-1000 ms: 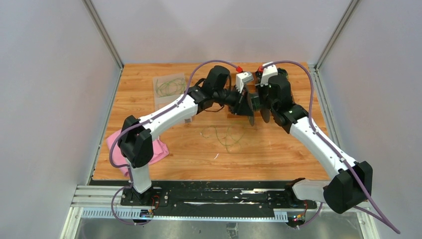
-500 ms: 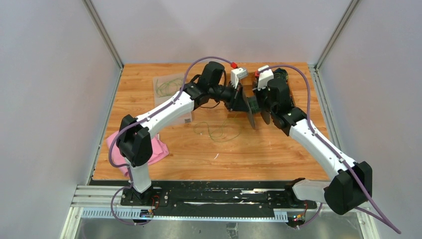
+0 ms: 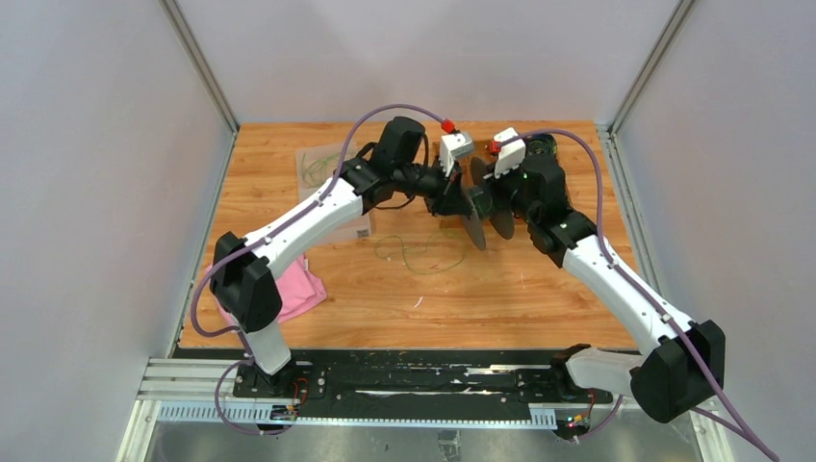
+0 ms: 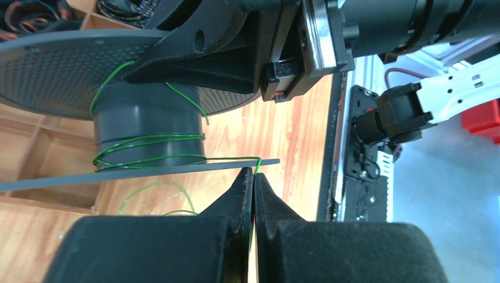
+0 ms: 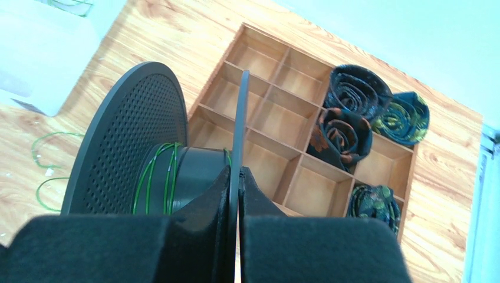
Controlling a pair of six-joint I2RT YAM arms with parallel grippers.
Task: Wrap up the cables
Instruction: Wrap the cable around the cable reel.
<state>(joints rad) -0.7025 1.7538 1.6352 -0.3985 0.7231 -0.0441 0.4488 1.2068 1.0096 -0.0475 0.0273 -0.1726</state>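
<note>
top view: spool [image 3: 474,227] is held between both arms, and loose cable [image 3: 423,252] lies on the table [image 3: 539,308] below it.
left wrist: left gripper [image 4: 253,177] jaws are together, pinching the green cable at the flange edge. a few turns sit on the core.
right wrist: right gripper [image 5: 237,175] jaws are clamped on the spool's flange.
judgement: winding has begun, most of the cable is left.

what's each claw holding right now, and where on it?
Left claw pinches the green cable just where it crosses the flange edge. Right claw clamps the black spool by the edge of one flange.
</note>
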